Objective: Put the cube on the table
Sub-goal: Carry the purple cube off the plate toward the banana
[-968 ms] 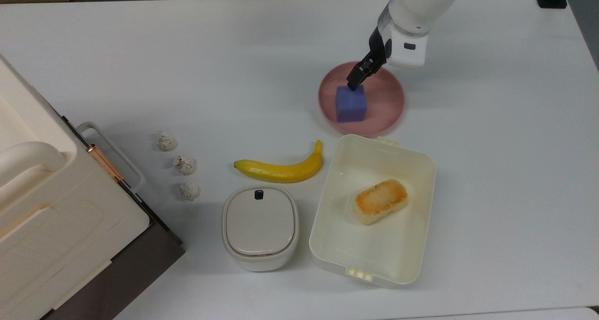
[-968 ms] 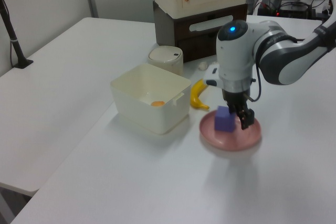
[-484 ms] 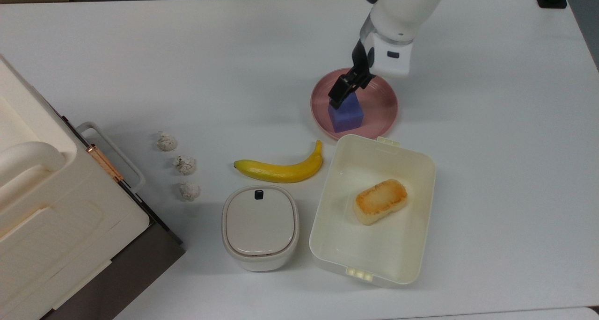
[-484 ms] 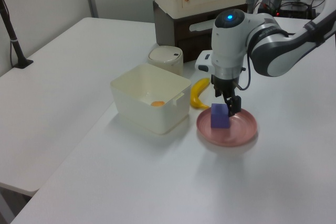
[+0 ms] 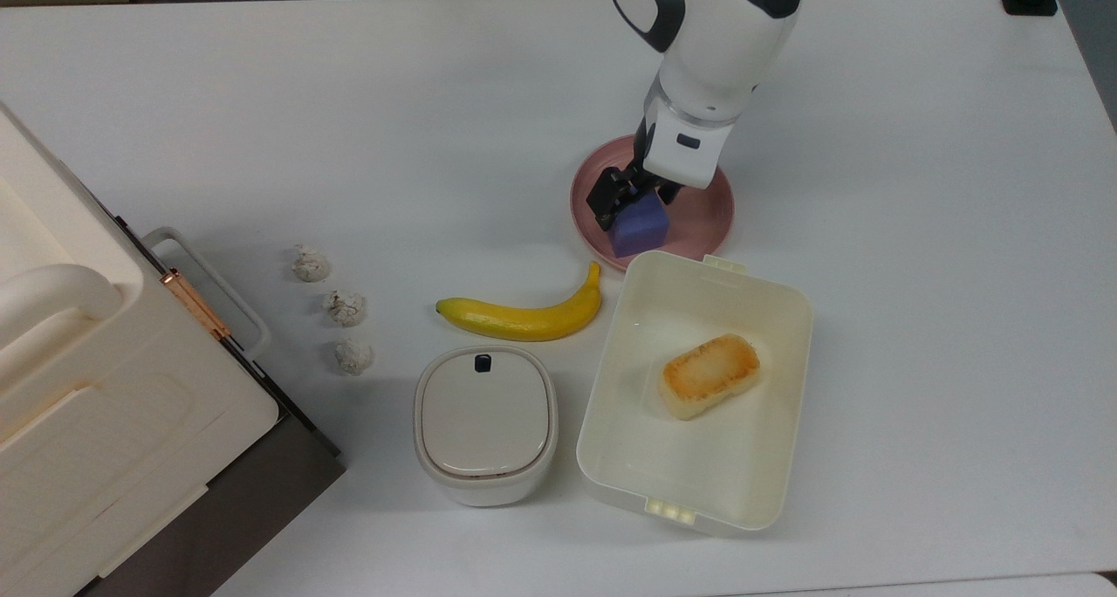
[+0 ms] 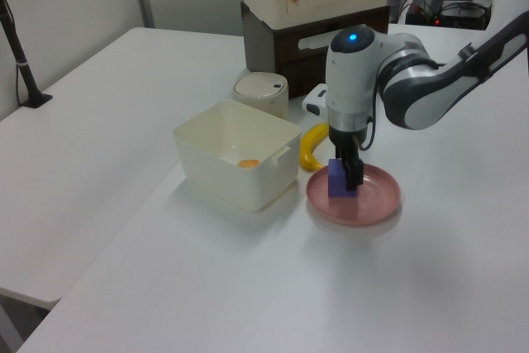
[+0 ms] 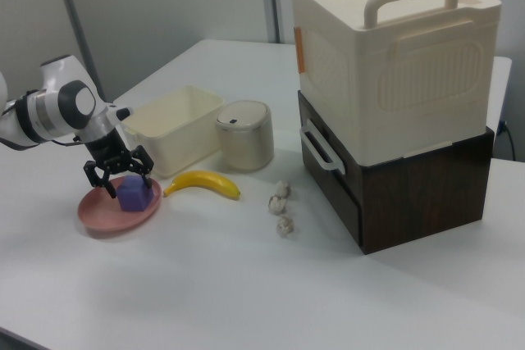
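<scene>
White tabletop, the table (image 5: 262, 126), fills your workspace; a partition wall and a post stand behind it in the right view. Your gripper (image 5: 634, 197) is lowered over the pink plate (image 5: 709, 217), fingers spread apart with one on either side of the cube (image 5: 640, 226); the right view shows gaps between the fingers (image 7: 95, 176) and the cube, so nothing is clamped. Cube sits on the plate, toward the plate's edge nearest the cream tub (image 5: 768, 457) in the top view. Plate rim lies just beside the tub's corner. Inside the tub, a toasted bread piece (image 5: 709, 375) lies flat. Banana (image 5: 524, 316) rests on the table at the top view's left of the tub, near the plate. A lidded cream canister (image 5: 485, 422) stands just below the banana in the top view. Three small crumpled white lumps (image 5: 344, 307) sit in a row further to the top view's left. A cream handled box on a dark wooden base (image 7: 394, 96) stands beyond them
</scene>
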### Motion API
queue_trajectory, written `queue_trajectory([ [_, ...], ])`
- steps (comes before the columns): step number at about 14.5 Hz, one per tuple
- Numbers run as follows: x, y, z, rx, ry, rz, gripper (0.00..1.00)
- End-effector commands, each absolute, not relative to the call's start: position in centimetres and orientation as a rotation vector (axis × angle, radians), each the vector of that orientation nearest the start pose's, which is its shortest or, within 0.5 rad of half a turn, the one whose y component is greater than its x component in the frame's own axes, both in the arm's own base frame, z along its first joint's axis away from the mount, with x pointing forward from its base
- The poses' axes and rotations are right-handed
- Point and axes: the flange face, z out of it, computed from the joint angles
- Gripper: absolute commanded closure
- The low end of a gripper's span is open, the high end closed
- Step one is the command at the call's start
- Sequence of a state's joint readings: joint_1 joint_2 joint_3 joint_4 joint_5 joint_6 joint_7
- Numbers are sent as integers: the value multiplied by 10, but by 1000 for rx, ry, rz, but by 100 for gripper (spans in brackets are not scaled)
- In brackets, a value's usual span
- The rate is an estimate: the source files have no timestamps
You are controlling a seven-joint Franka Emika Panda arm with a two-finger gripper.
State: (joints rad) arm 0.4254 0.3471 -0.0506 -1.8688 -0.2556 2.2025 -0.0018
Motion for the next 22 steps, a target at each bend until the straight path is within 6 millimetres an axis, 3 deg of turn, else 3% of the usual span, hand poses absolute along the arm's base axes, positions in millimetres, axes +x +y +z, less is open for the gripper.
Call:
queue_trajectory([
  [1,588,233,322,-3239,-628,-72,0],
  [2,587,234,321,-3233,-623,-66,1],
  [6,583,240,325,-3229,-646,-57,70],
  [9,557,268,310,-3212,-729,61,100],
  [13,534,296,306,-3209,-731,133,100],
  [17,536,292,345,-3212,-688,73,100],
  [19,545,270,371,-3220,-628,43,100],
  [20,554,245,386,-3227,-596,25,100],
  [22,570,210,396,-3236,-591,7,100],
])
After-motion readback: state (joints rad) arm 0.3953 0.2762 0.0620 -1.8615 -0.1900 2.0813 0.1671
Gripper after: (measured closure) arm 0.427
